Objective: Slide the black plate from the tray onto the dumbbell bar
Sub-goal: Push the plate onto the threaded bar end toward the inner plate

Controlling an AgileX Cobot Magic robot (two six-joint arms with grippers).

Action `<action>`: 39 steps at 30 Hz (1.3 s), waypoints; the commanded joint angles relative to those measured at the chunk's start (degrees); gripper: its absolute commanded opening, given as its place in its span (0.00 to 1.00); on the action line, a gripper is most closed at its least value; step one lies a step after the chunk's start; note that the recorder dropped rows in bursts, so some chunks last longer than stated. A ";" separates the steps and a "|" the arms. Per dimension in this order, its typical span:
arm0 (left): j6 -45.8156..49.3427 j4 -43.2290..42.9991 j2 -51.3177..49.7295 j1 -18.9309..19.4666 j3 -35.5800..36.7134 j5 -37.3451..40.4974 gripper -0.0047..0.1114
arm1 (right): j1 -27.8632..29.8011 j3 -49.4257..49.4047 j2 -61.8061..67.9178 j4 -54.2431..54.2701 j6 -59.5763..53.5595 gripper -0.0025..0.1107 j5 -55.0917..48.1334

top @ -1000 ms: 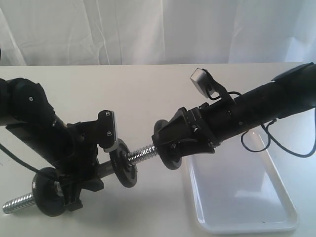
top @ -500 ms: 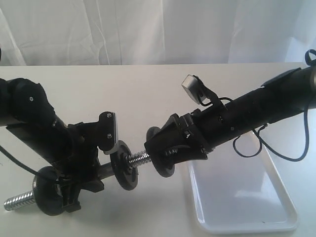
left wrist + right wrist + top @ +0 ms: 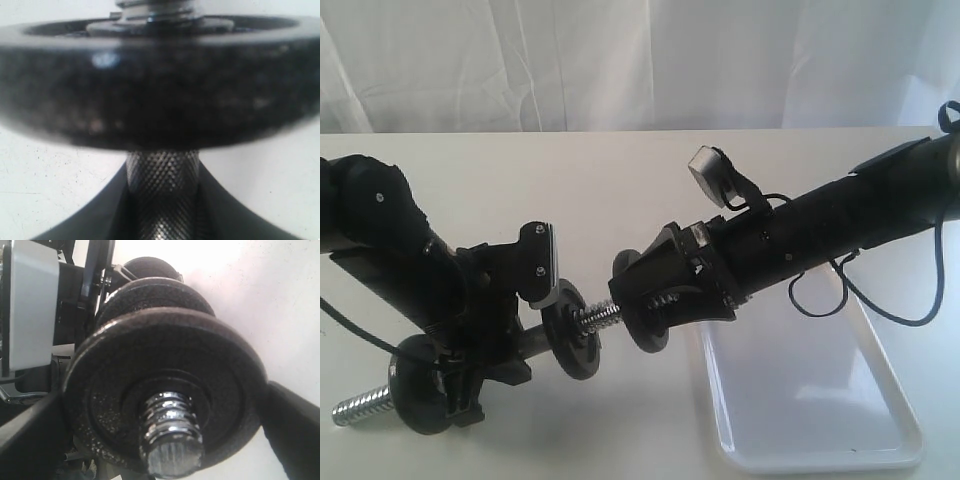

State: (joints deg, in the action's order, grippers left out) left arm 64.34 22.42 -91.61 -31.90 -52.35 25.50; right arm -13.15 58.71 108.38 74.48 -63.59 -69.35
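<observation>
The black plate (image 3: pixel 637 303) sits on the bar's threaded end between the fingers of my right gripper (image 3: pixel 645 300), which is wide open. In the right wrist view this black plate (image 3: pixel 165 385) has the threaded end (image 3: pixel 172 440) of the dumbbell bar poking through its central hole, with dark fingers (image 3: pixel 292 425) on either side. My left gripper (image 3: pixel 520 345) is shut on the knurled dumbbell bar (image 3: pixel 162 195) and holds it tilted above the table. A second disc (image 3: pixel 570 335) sits on the bar just beyond the left gripper. The white tray (image 3: pixel 820 410) lies below right.
Another black disc (image 3: pixel 420 395) sits on the bar's far left end, with bare thread (image 3: pixel 360 408) sticking out past it. A white curtain (image 3: pixel 640 60) hangs behind the table. A black cable (image 3: pixel 860 290) loops under the right arm above the tray.
My right gripper has moved the black plate leftwards, further along the threaded end towards the second disc. The left arm and bar have hardly shifted.
</observation>
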 commanded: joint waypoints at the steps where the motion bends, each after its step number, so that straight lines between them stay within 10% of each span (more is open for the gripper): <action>1: 1.02 4.15 3.68 -0.27 -1.73 -0.15 0.04 | -0.55 0.08 -0.12 3.75 -0.82 0.02 -0.61; 28: 1.02 4.15 3.68 -0.27 -1.73 -0.15 0.04 | -5.27 0.08 1.49 7.09 -0.49 0.04 -0.61; 39: 1.02 4.15 3.68 -0.27 -1.73 -0.15 0.04 | -5.27 0.08 1.49 7.09 -0.04 0.81 -0.61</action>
State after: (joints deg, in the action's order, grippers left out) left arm 65.18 22.42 -91.15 -32.00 -52.35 26.29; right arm -18.32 58.71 110.38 78.39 -63.71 -67.47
